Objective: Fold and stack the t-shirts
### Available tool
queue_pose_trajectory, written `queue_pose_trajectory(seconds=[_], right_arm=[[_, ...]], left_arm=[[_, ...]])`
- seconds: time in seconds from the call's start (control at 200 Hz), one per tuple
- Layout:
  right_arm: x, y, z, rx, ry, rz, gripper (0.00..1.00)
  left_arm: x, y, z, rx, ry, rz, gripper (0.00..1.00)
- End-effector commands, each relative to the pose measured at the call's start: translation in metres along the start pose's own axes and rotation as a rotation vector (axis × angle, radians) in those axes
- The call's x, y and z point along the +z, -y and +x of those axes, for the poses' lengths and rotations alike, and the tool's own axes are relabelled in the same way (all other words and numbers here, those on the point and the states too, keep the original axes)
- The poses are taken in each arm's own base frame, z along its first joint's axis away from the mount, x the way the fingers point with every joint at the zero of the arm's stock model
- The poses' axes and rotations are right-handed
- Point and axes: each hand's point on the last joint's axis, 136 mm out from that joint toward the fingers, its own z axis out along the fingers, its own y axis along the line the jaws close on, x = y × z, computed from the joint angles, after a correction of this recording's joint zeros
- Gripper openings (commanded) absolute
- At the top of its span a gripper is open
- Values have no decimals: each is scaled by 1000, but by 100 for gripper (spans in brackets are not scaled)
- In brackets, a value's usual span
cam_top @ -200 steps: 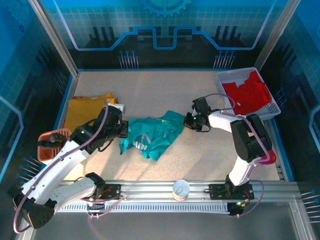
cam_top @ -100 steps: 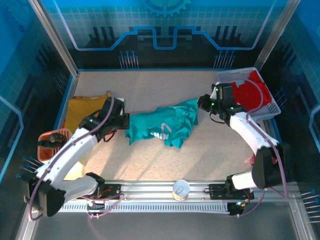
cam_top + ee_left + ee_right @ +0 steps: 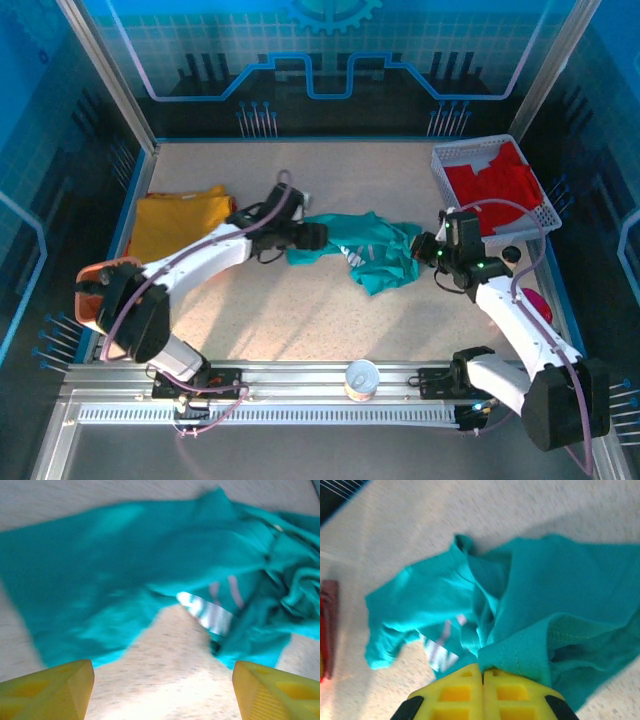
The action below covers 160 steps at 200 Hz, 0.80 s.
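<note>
Soft and limp, the teal t-shirt [image 3: 375, 245] seems best taken at a hem corner; the right pincer [image 3: 482, 672] pinches its edge, the left pincer [image 3: 160, 695] stands spread over it.

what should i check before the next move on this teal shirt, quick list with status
1. Is the left gripper free of cloth: ok, jaws wide apart, nothing between them.
2. Does the right gripper hold the teal shirt: ok, shut on a fold of it.
3. Is the teal shirt spread flat: not ok, bunched and creased.
4. Is the yellow shirt out of the way: ok, it lies apart at the left side.
5. Which part the right gripper holds, hem or sleeve: cannot tell.
</note>
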Motion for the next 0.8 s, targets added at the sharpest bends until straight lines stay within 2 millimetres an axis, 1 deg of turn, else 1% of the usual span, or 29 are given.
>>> queue_pose_trajectory(seconds=[0.0, 0.065, 0.12, 0.125, 0.145, 0.21, 0.355, 0.42, 0.485, 0.555, 0.605, 0.665, 0.705, 0.725, 0.755, 0.796], right_arm=[[-2, 9, 2, 36, 20, 8, 0], [-2, 10, 3, 39, 21, 7, 0], [-4, 10, 1, 41, 27, 12, 0], [-4, 10, 1, 41, 27, 12, 0], [-4, 10, 0, 43, 29, 13, 0], [-6, 12, 0, 49, 29, 18, 0], [-9, 21, 1, 69, 30, 36, 0], [-10, 25, 2, 79, 30, 41, 0], [-11, 28, 3, 95, 30, 42, 0], [-11, 28, 4, 105, 29, 35, 0], [-13, 29, 4, 108, 31, 35, 0], [-15, 31, 2, 111, 35, 41, 0], [-17, 33, 2, 111, 37, 47, 0], [-18, 34, 1, 111, 41, 53, 0], [-20, 36, 0, 114, 46, 63, 0], [-21, 40, -1, 117, 51, 78, 0]], left_arm=[[23, 57, 3, 16, -27, 162, 76], [38, 82, 9, 34, -48, 217, 78], [52, 99, 16, 62, -71, 240, 80], [52, 103, 14, 67, -67, 246, 80], [57, 107, 19, 83, -81, 247, 80], [69, 126, 22, 133, -88, 258, 81], [94, 151, 26, 154, -112, 286, 81], [105, 156, 25, 160, -104, 272, 80], [119, 156, 24, 159, -100, 240, 77], [135, 154, 22, 153, -100, 213, 68], [145, 153, 22, 151, -105, 204, 60], [152, 155, 20, 151, -104, 203, 49], [152, 156, 18, 150, -97, 205, 40], [151, 157, 15, 152, -91, 202, 33], [147, 157, 12, 154, -80, 195, 25], [140, 157, 6, 162, -59, 186, 17]])
